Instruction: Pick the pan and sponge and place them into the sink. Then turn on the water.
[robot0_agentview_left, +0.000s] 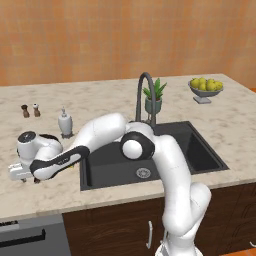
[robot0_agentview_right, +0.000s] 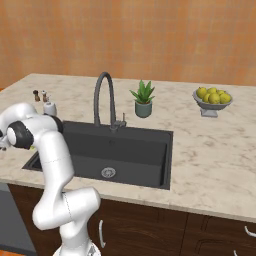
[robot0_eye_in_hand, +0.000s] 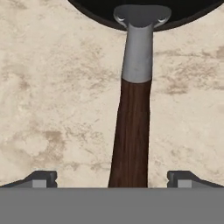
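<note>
Black pan (robot0_eye_in_hand: 144, 11) on beige tabletop (robot0_eye_in_hand: 57, 87) left of sink (robot0_agentview_left: 200, 150), brown handle (robot0_eye_in_hand: 130, 135) running between wide-apart gripper (robot0_eye_in_hand: 111, 179) tips, not yet clasped. Sink empty, faucet (robot0_agentview_right: 104, 97) dry. Pan, sponge, water: all left to do.

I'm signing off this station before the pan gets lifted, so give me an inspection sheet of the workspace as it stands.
Surface: beige marbled counter, dry.
Job's things: pan on the counter left of the sink, brown handle pointing at the hand; sink empty, no water running from the faucet.
Clutter: soap dispenser, two shakers, potted plant, fruit bowl.
Grippers: gripper open, fingertips either side of the handle, not touching.
Cables: nothing seen.
Surroundings: orange wall, dark wood cabinets below.
</note>
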